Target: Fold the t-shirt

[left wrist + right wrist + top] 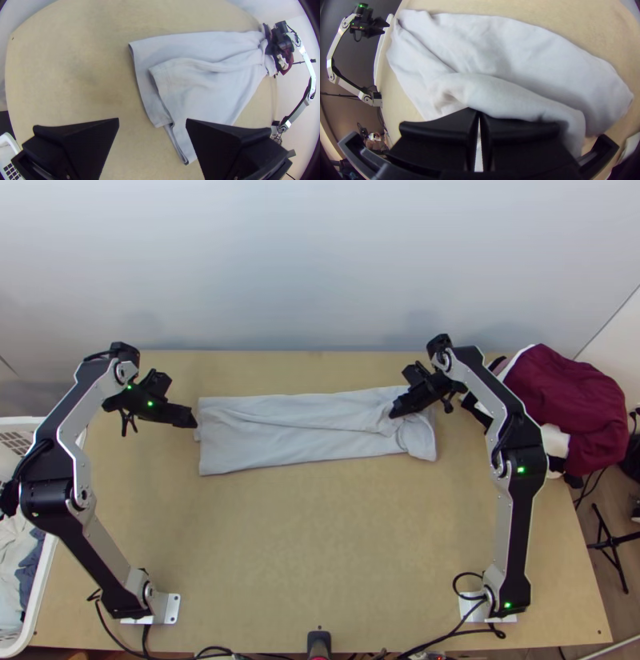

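The pale grey t-shirt lies across the table as a long folded strip, flat at its left end and bunched at its right end. At the strip's left end my left gripper hangs above the table. In the left wrist view the left gripper stands open, the t-shirt showing layered edges beyond it. Over the bunched right part is my right gripper. The right wrist view has the right gripper shut on a raised fold of the t-shirt; its tips are partly hidden against the cloth.
A white basket with clothes stands at the table's left edge. Dark red and white cloths are heaped at the right edge, close behind the right arm. Bare wood lies between the t-shirt and the near edge.
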You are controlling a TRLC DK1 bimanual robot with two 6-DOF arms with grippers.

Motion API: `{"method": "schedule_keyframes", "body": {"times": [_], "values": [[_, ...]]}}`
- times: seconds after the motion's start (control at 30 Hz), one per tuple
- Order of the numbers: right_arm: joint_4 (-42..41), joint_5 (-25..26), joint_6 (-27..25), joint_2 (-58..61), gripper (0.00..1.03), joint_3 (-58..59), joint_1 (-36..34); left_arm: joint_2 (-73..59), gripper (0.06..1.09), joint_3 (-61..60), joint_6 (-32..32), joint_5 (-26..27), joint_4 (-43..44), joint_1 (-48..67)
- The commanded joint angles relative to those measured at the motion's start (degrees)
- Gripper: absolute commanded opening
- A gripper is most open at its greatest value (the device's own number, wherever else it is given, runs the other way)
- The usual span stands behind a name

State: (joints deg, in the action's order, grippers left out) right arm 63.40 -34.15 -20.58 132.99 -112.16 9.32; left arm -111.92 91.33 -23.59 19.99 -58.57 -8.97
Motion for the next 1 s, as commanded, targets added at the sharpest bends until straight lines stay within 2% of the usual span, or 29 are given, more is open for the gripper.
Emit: {"method": "schedule_keyframes", "body": {"times": [0.0,0.5,0.97], "values": [[-0.3,0.0,0.0,0.5,0.03,0.1,0.0,-0.8,1.0,-0.5,2.1,1.0,0.0,0.0],[-0.7,0.1,0.1,0.5,0.03,0.4,-0.1,-2.7,0.99,-3.8,8.8,9.4,2.8,0.7],[-0.7,0.1,0.1,0.2,0.03,0.4,-0.2,-2.3,0.98,-8.5,9.3,8.2,6.2,1.6]]}}
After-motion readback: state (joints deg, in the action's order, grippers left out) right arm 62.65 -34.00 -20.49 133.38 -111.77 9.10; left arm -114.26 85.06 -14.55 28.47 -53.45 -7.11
